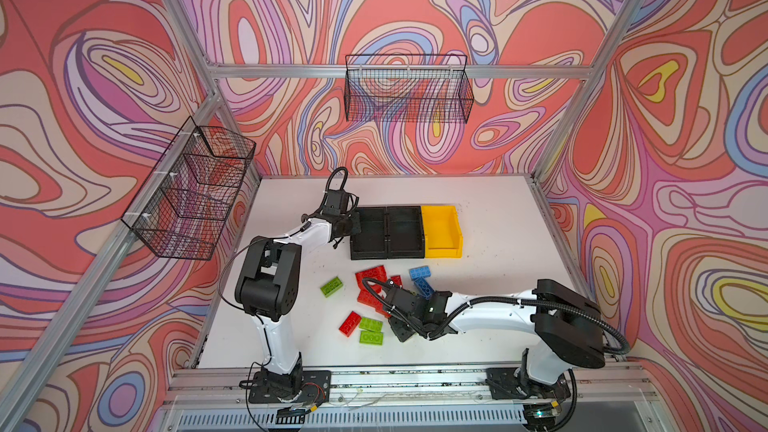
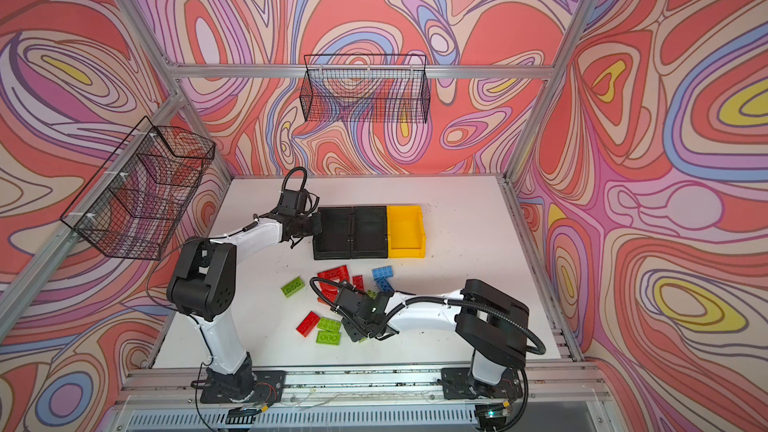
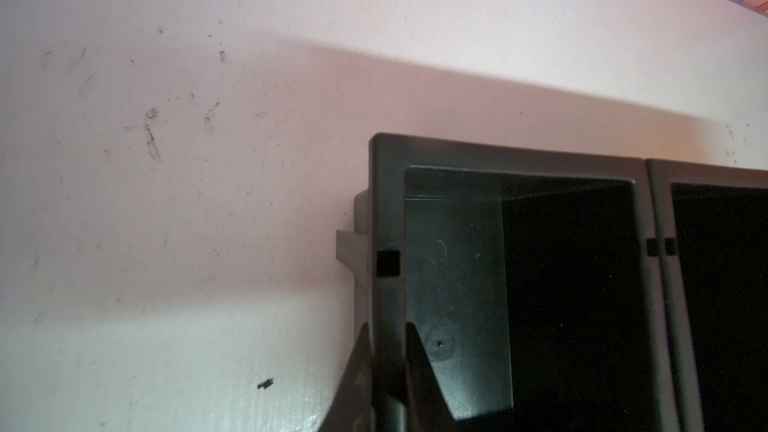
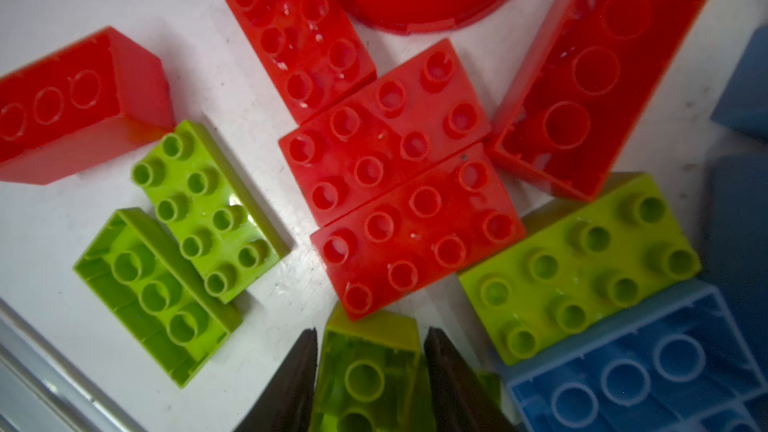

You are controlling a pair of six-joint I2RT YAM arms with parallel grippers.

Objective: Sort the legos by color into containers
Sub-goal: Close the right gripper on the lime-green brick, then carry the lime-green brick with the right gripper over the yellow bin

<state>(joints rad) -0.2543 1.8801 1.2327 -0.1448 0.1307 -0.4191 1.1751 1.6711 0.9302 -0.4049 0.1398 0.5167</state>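
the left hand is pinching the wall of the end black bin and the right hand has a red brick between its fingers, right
Not quite. In the right wrist view the right hand has a lime green brick between its fingers, not a red one. The left hand does pinch the wall of the end black bin.

Both top views are looking down from high up front, side by side, sharing nearly the whole table (image 1: 498, 284), bins (image 1: 442, 252) and legos (image 2: 332, 274). My left wrist cam is sitting tight against the black bin (image 3: 386, 201) rim. My right wrist cam is staring down close at legos (image 4: 386, 135) that both top views are also catching.
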